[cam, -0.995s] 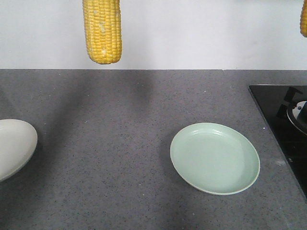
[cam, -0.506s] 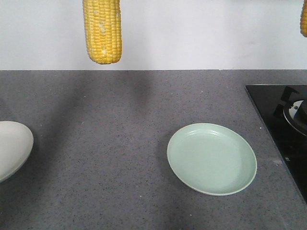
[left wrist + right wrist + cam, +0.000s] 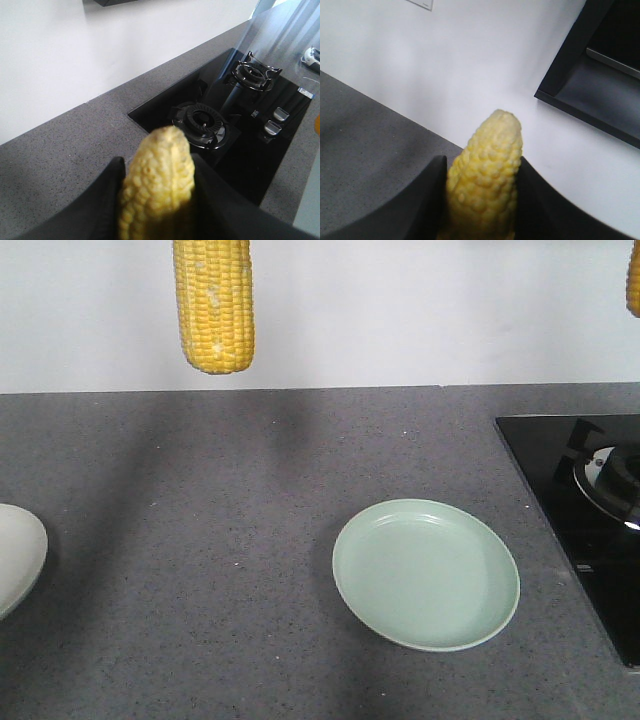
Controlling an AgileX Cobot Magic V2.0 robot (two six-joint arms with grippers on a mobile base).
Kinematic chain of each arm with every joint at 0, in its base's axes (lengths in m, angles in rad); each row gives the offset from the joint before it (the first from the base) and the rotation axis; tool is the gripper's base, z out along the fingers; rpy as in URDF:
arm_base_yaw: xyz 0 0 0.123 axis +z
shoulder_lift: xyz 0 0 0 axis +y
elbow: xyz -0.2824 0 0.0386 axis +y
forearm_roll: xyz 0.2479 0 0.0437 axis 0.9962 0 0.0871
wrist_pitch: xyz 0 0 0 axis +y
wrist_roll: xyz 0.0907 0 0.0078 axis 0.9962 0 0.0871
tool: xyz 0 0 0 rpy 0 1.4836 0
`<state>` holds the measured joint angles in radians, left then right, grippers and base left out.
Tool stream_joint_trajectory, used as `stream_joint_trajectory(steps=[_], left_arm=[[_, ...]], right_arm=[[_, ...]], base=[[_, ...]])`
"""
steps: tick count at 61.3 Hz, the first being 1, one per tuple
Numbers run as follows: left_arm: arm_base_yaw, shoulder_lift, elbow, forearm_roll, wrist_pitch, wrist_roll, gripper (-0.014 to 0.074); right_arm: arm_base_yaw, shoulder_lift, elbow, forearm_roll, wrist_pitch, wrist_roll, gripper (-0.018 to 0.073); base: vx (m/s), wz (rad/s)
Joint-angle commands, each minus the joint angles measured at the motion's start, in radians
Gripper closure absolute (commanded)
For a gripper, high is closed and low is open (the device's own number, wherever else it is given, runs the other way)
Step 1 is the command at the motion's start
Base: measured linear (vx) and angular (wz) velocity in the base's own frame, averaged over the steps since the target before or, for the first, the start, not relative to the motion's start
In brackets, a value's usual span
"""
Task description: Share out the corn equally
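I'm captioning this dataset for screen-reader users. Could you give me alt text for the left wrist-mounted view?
A yellow corn cob fills the foreground, its tip pointing away from the camera, clamped between the left gripper's two dark fingers. Beyond it, a grey speckled counter runs along a white wall and holds a black gas hob with two burners.

Open countertop [image 3: 200, 540] between white plate [image 3: 15, 555] and green plate [image 3: 426, 575]; stove [image 3: 590, 510] blocks right
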<state>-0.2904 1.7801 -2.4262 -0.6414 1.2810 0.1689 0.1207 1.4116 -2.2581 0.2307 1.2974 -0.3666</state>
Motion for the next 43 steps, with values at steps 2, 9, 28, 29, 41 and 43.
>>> stream_joint_trajectory(steps=[2, 9, 28, 29, 41, 43], left_arm=[[-0.001, -0.043, -0.026, -0.037, -0.029, -0.003, 0.0603], [-0.001, -0.043, -0.026, -0.037, -0.029, -0.003, 0.0603], [-0.001, -0.043, -0.026, -0.037, -0.029, -0.003, 0.0603], [-0.001, -0.043, -0.026, -0.037, -0.029, -0.003, 0.0603], [-0.001, -0.043, -0.026, -0.037, -0.029, -0.003, 0.0603], [-0.001, -0.043, -0.026, -0.037, -0.029, -0.003, 0.0603]], right_arm=[[-0.004, -0.015, -0.016, 0.004, -0.020, -0.006, 0.0564], [-0.004, -0.015, -0.016, 0.003, -0.020, -0.006, 0.0564], [-0.004, -0.015, -0.016, 0.004, -0.020, -0.006, 0.0564], [-0.004, -0.015, -0.016, 0.004, -0.020, -0.006, 0.0564], [-0.004, -0.015, -0.016, 0.004, -0.020, -0.006, 0.0564], [-0.004, -0.015, -0.016, 0.004, -0.020, -0.006, 0.0564]], base=[[0.00, -0.01], [0.00, 0.00], [0.00, 0.00], [0.00, 0.00], [0.00, 0.02], [0.00, 0.04]])
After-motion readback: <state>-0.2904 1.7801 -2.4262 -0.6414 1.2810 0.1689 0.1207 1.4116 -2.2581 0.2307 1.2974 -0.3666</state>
